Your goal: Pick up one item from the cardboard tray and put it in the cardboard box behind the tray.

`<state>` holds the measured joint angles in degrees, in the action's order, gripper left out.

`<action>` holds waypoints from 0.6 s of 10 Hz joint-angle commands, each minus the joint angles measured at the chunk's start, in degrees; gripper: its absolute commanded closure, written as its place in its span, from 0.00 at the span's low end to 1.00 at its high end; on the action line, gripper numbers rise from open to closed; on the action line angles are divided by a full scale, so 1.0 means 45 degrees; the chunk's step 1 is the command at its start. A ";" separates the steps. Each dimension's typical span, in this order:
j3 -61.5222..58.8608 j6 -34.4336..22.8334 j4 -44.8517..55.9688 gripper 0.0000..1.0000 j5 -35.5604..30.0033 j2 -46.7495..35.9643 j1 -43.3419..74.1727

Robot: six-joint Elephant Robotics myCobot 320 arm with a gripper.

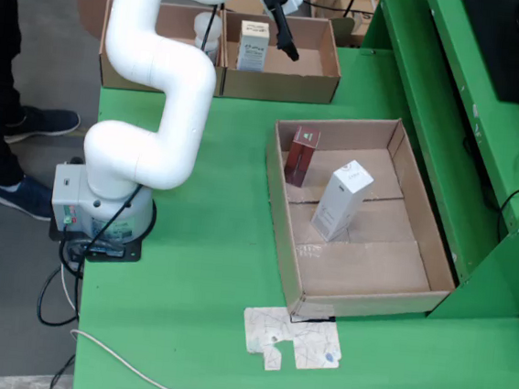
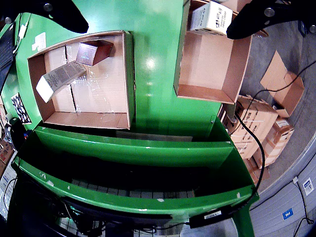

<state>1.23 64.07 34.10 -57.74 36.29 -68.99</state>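
Black and angular, the gripper [image 1: 279,11] sits at the top centre of the fixed view, at the end of the glossy white jointed arm [image 1: 157,65], and hangs above the cardboard box [image 1: 280,75] at the far edge of the green table [image 1: 199,244]; from here I cannot tell how far its fingers are spread. Directly under it a white carton [image 1: 253,45] with printed text stands upright inside that box, and whether the fingers touch it cannot be made out. Right of centre lies the shallow, rectangular cardboard tray [image 1: 291,253] with creased brown flooring; a dark red carton [image 1: 301,155] stands upright in its upper left corner, and a taller white carton [image 1: 341,200] leans tilted near the middle. A flat printed cardboard scrap [image 1: 293,338] lies on the table just below the tray. In the gripper-mounted view, two black fingers [image 2: 256,17] reach in from the upper left and upper right corners, spread wide apart. The printed white carton [image 2: 212,17] appears at the top edge inside the box [image 2: 212,74], close to the right finger. At upper left, the tray [image 2: 128,74] holds the red carton [image 2: 94,51] and the long white carton [image 2: 59,79] lying aslant.
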 commanded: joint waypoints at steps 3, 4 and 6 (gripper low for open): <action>-0.0273 -0.0548 0.0945 0.00 -0.0514 -0.0925 0.0838; -0.0273 -0.0531 0.1287 0.00 -0.0562 -0.1158 0.0872; -0.0273 -0.0620 0.1598 0.00 -0.0689 -0.1415 0.1037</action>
<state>1.23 61.87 39.90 -60.82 32.87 -65.56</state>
